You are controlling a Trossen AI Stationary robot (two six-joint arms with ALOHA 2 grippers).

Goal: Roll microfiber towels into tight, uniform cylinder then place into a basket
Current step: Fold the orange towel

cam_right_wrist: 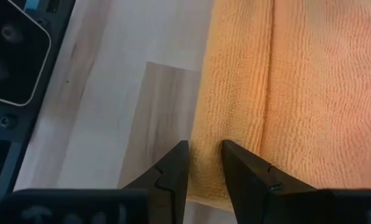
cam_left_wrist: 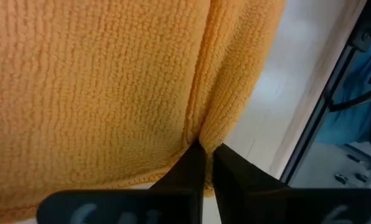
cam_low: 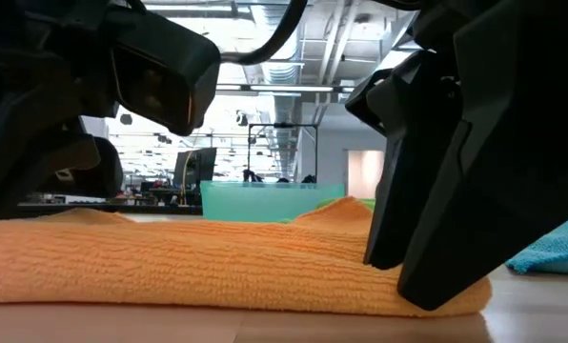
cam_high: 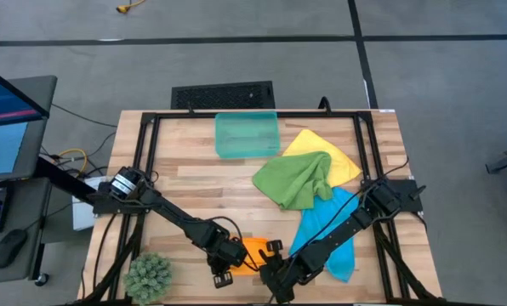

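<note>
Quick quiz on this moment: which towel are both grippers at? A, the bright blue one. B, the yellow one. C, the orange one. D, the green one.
C: the left gripper is shut on a fold of the orange towel and the right gripper straddles its edge, while the green towel, yellow towel and blue towel lie untouched.

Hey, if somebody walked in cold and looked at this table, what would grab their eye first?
Probably both hands meeting on the orange towel at the table's near edge: the left hand is shut, pinching a fold of it, and the right hand straddles its edge. Next, the bright heap of green towel, yellow towel and blue towel beside the empty teal basket.
</note>
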